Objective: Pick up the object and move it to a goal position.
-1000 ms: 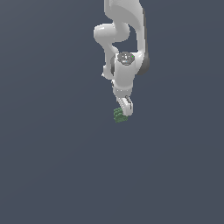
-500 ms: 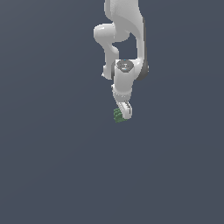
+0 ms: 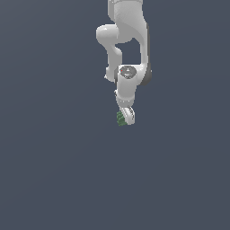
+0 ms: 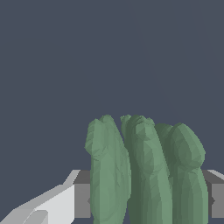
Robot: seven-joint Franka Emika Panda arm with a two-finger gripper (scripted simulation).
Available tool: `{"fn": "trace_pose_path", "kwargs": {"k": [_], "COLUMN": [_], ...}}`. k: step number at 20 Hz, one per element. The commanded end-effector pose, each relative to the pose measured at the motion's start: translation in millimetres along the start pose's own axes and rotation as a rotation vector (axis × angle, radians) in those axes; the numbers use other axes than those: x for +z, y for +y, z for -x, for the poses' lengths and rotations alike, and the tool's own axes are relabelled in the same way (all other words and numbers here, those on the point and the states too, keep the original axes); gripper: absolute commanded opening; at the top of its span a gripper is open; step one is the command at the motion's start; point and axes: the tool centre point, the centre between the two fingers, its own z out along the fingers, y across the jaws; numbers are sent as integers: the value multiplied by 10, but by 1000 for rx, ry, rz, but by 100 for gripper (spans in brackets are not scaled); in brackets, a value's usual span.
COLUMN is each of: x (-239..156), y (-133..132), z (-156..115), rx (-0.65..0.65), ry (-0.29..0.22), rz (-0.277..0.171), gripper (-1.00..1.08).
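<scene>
The object point(image 3: 121, 118) is a small dark-green lumpy cluster of stubby fingers. In the exterior view it sits at the tip of my white gripper point(image 3: 126, 117), which hangs below the arm near the middle of the view. In the wrist view the object point(image 4: 144, 170) fills the space between my two fingers point(image 4: 65, 203), which press on it from both sides. The gripper is shut on it.
The white arm point(image 3: 126, 40) reaches down from the top of the exterior view. A plain dark grey surface point(image 3: 54, 170) lies all around. No goal marker shows.
The gripper, with the object in it, has drifted slightly down in the exterior view. The wrist has turned a bit.
</scene>
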Motion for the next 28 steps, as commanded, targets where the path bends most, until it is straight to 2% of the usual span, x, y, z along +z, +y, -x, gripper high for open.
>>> {"fn": "trace_pose_path", "kwargs": {"k": [1, 10, 15, 21, 28], "x": [11, -4, -58, -196, -438], "y": [5, -9, -102, -339, -763], "z": [0, -2, -15, -47, -103], "rx": [0, 0, 0, 0, 0], "ry": [0, 0, 0, 0, 1], "rz": [1, -1, -1, 0, 0], "gripper": [-100, -100, -100, -100, -100]}}
